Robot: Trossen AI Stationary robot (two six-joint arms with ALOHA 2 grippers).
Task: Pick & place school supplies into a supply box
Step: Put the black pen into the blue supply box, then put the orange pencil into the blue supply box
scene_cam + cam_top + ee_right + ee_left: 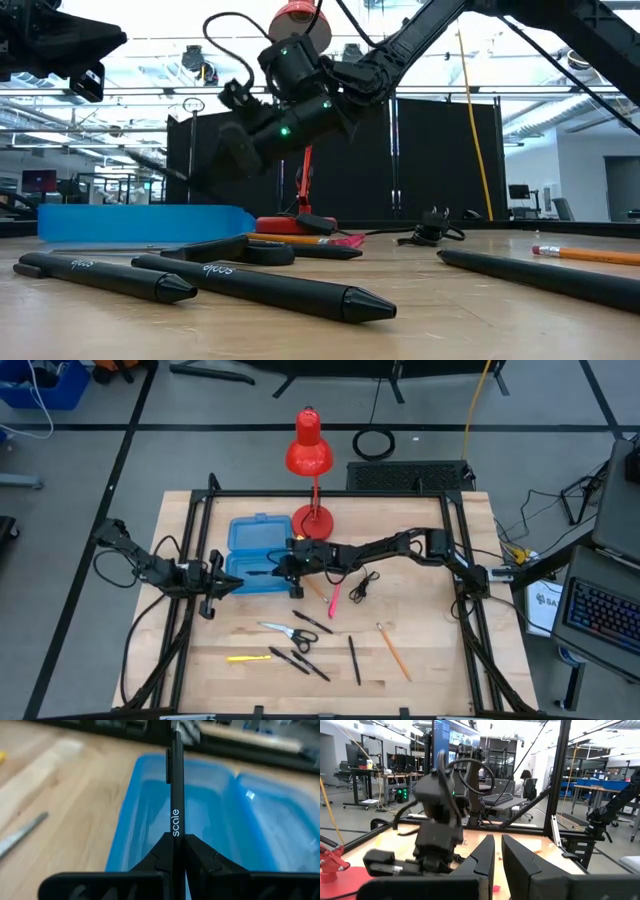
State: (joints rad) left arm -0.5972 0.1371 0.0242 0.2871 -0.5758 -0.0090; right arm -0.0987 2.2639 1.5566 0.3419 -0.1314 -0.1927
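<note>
One black pen is pinched between the fingers of the right gripper, held above the open blue supply box, whose tray and hinged lid lie side by side at the far left part of the table. Seen from above, the right gripper sits over the right edge of the box, its arm reaching in from the right past the base of the red desk lamp. Just right of the box a pink pencil and an orange pencil lie close together, with a coiled black cord beside them. Nearer the front edge rest the scissors, a yellow pencil, several more black pens and another orange pencil, spread apart on the wood. From table height two black pens lie nearest the camera, with the box a low blue band behind them. Left of the box waits the left gripper, its fingers drawn nearly together with only a narrow gap and nothing between them.
</note>
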